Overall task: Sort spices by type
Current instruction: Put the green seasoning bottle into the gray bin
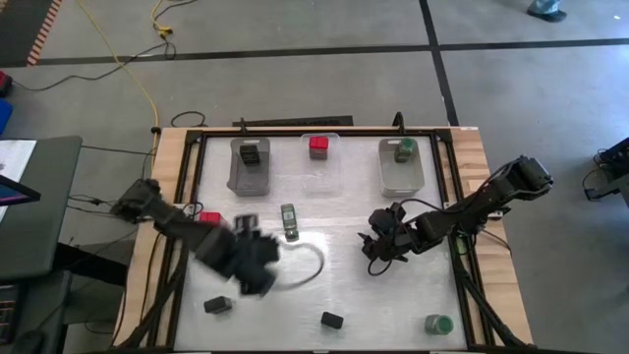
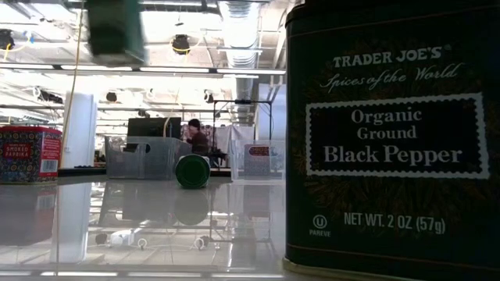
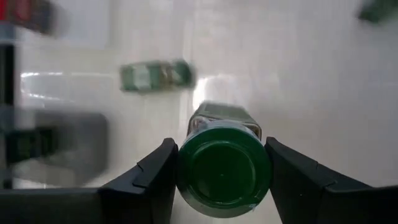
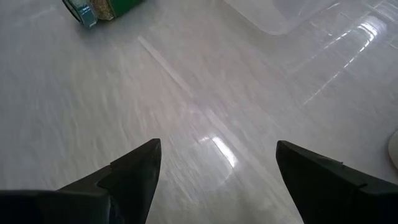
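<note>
Mid-carry: pinching 1 green-lidded jar (image 3: 224, 171) between the jaws of the left gripper (image 1: 254, 264), up off the bench (image 1: 334, 280), well apart from the green-jar bin (image 1: 402, 177) and across the bench's middle from it. Already 1 binned jar (image 1: 404, 149) of that kind in there, so reading this as a delivery step, green to green.

Next, most likely: swing to the middle of the bench, lower, then spread the jaws there, short of the green-jar bin. Worth steering round the right gripper (image 1: 386, 239), parked near the green-jar bin with jaws spread wide and nothing between them.

Left to sort, by the look of it:
- 1 lying jar (image 1: 288, 221), between the carried jar and the green-jar bin.
- 1 upright jar (image 1: 438, 324), well apart from the green-jar bin at the opposite bench edge.
- 1 red box (image 1: 208, 216) and 2 black boxes (image 1: 217, 306) (image 1: 332, 320), all far from the green-jar bin.

Only in the left wrist view: the grip itself, jaws tight on either side of the lid. Impossible to judge from the high view. Only in the low view: labels, with a black pepper tin (image 2: 391, 133) up close and a smoked paprika tin (image 2: 30, 154) beyond. Only in the right wrist view: proof of empty, spread jaws.
</note>
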